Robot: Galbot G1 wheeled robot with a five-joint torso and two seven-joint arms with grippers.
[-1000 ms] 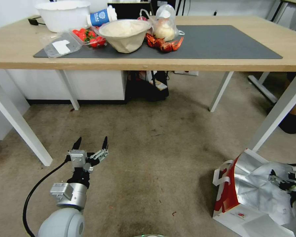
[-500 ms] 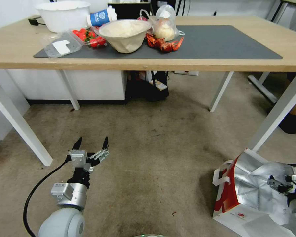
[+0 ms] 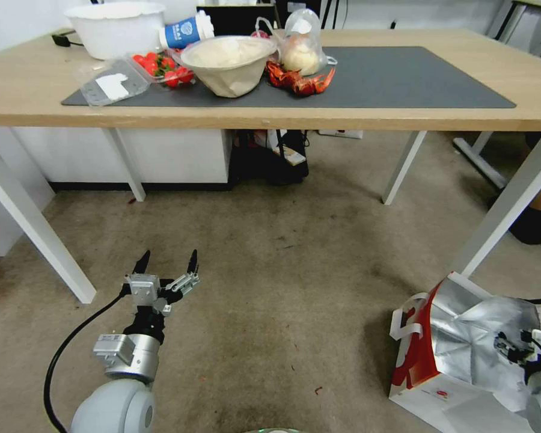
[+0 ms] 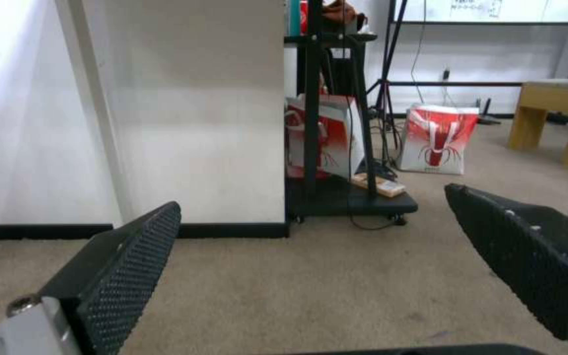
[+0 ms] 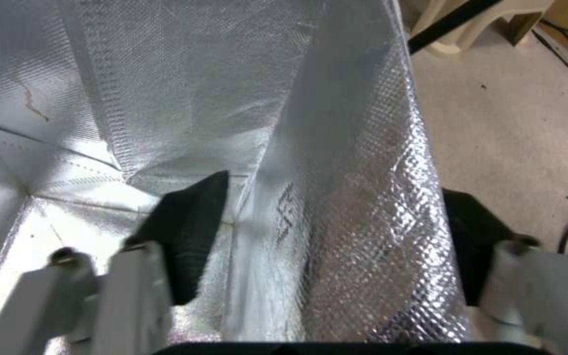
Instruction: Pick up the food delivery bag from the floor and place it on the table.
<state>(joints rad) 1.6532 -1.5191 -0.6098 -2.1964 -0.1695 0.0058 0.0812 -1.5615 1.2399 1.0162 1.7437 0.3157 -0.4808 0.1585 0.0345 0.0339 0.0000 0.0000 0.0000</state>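
I have the right pincer [image 5: 327,231] spread astride the foil wall of the food delivery bag [image 3: 457,355], which sits on the floor [image 3: 294,288]. Nothing lifted yet; the worktop [image 3: 403,114] waits beyond. Left pincer [image 3: 166,264] hangs spread, well apart.

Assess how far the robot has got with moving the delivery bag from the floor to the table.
Done: the right gripper has reached the food delivery bag, its open jaws straddling one foil wall, one inside and one outside. In hand: closing on that wall. Left: lifting the bag off the floor and setting it on the table. The left gripper hovers open, idle.
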